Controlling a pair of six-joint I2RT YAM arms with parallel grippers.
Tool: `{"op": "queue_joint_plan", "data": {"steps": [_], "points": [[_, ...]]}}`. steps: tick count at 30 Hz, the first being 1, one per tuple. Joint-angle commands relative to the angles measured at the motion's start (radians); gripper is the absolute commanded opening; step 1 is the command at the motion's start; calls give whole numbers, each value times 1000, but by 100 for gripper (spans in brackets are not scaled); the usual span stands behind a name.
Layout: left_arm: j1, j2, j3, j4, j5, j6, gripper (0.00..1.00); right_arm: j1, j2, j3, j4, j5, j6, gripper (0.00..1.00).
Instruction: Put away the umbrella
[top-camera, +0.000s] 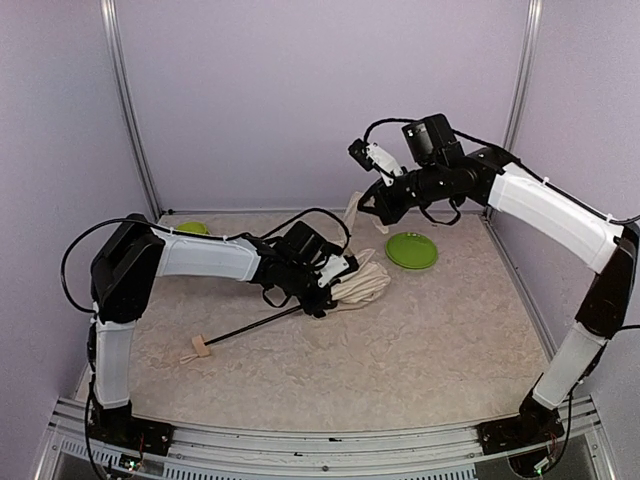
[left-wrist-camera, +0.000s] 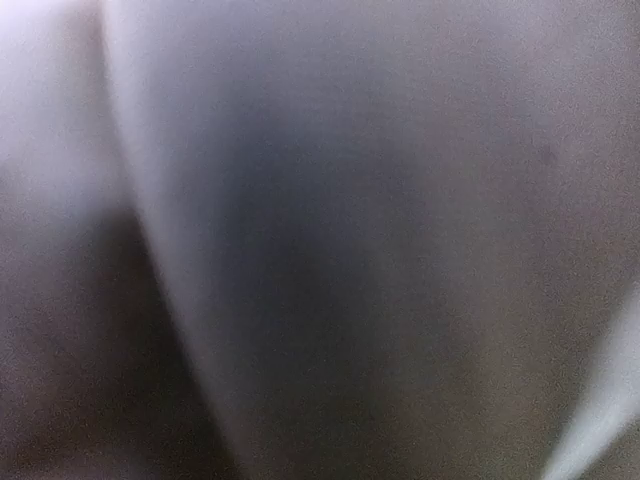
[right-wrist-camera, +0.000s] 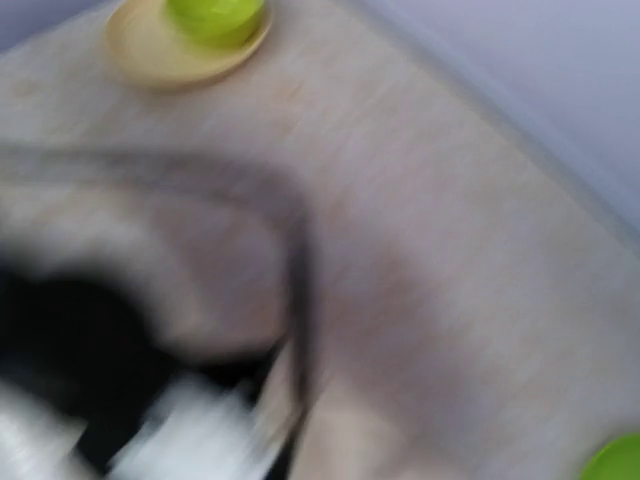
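Covering the whole floor of the enclosure, the beige textured worktop (top-camera: 420, 340) carries everything. Both arms reach over it: the right arm (top-camera: 550, 210) arches high from the near right corner toward the back wall, and the left arm (top-camera: 205, 257) stretches low from the near left toward the middle. The umbrella (top-camera: 362, 285) lies folded near the centre of the worktop, its cream canopy bunched into a loose bundle and its thin black shaft (top-camera: 260, 325) running toward the near left. The left hand (top-camera: 335, 280) sits on the bundle where the shaft enters it, pinching the gathered fabric; its wrist view is filled with blurred pale cloth. The right hand (top-camera: 372, 200) hangs above the back of the worktop with its fingers pressed together. A pale strip (top-camera: 355, 212) hangs just beside it, and I cannot tell whether it is caught there. A green plate (top-camera: 411, 250) lies just right of the canopy. A tan saucer (right-wrist-camera: 160, 55) holds a green bowl (right-wrist-camera: 215, 18) at the back left. Smallest, the wooden knob handle (top-camera: 200, 348) rests on the worktop at the shaft's end.
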Motion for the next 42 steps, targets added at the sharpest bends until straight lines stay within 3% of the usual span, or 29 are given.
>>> {"op": "queue_joint_plan", "data": {"steps": [1, 7, 9, 13, 18, 22, 26, 31, 34, 42], "points": [[87, 3, -34, 80, -12, -151, 0, 64, -234, -183, 16, 44, 130, 0], [106, -49, -116, 171, 106, -48, 0, 70, -461, -510, 27, 103, 297, 0], [114, -67, -138, 200, 90, -68, 0, 69, -519, -587, 40, 103, 345, 0], [159, -75, -137, 244, 113, -137, 0, 77, -605, -791, 160, -40, 392, 0], [130, -122, -166, 241, 60, -12, 0, 79, -655, -894, 178, -32, 391, 0], [31, -153, -217, 192, -95, 200, 0, 55, -622, -775, 179, -11, 349, 0], [-16, -151, -237, 141, -127, 273, 0, -6, -510, -533, 112, 62, 237, 0], [-86, -191, -291, 123, -157, 367, 0, -176, -361, -271, -11, -37, 151, 0], [-103, -228, -332, 120, -152, 421, 0, -219, -276, -203, -146, -4, 97, 0], [-171, -359, -444, 135, -50, 575, 0, -293, -219, -176, -263, -174, 76, 0]]}}
